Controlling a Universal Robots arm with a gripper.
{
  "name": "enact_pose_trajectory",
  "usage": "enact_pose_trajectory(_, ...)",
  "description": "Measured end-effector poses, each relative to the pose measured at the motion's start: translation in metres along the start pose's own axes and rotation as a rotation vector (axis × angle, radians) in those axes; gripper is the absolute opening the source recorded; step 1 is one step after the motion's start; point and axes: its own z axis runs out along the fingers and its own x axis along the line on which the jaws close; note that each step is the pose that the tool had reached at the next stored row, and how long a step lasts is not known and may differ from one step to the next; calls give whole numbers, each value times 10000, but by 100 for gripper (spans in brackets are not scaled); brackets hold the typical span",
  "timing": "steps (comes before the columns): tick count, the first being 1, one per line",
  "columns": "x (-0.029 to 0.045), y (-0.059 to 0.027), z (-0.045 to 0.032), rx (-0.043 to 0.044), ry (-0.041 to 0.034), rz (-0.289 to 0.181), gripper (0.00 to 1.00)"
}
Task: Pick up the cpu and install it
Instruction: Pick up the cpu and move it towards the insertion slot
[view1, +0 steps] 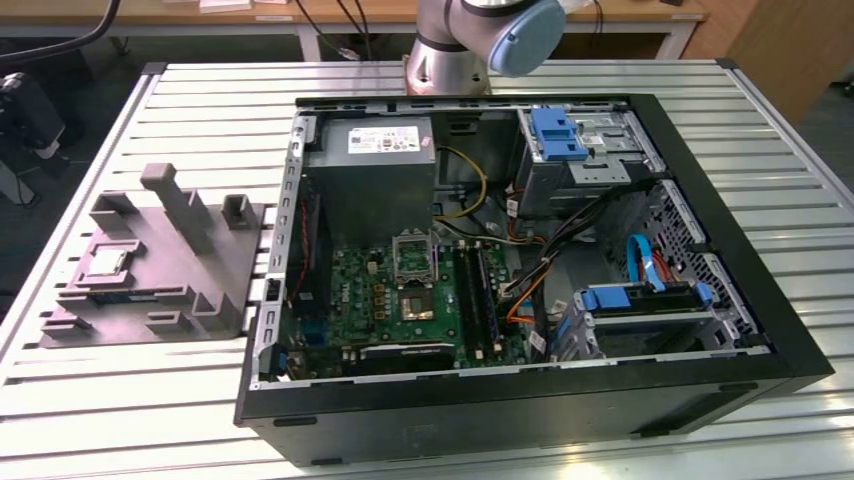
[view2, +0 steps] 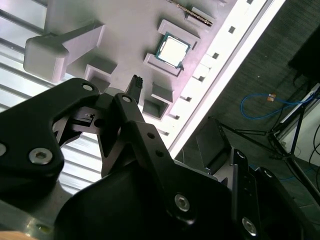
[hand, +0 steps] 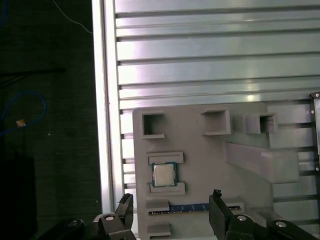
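- Surface: slatted aluminium table (view1: 147, 400), pale, with a raised edge rail. Beyond it in both wrist views lies dark floor with one blue cable (hand: 27, 107). A wooden bench (view1: 334, 12) runs along the back in the exterior view.
- Count: one arm (view1: 461, 40), based at the table's far edge; one open black computer case (view1: 534, 400); one grey tray (view1: 140, 310); one cpu (hand: 164, 174).
- Inside the case: one green motherboard (view1: 387, 300), one metal-framed socket (view1: 414, 253), one grey power-supply box (view1: 374, 150), two blue drive brackets (view1: 557, 135).
- Tray stands at the exterior view's left, just beside the case and apart from it. First wrist view shows three square pockets (hand: 152, 125) in a row.
- The cpu lies flat, silvery top up, in its tray recess between two raised lips. A blue strip (hand: 187, 207) lies near it.
- Gripper (hand: 171, 195): spread wide, empty. Fingers (hand: 216, 212) stand well apart over the tray edge, near the cpu, not touching it.
- Views: exterior gives case, board and arm base; the wrist views give gripper, floor and cpu in close detail.
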Motion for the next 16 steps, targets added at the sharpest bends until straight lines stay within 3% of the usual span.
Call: enact_pose_trajectory(16,2,-3,54,2,3,3,71)
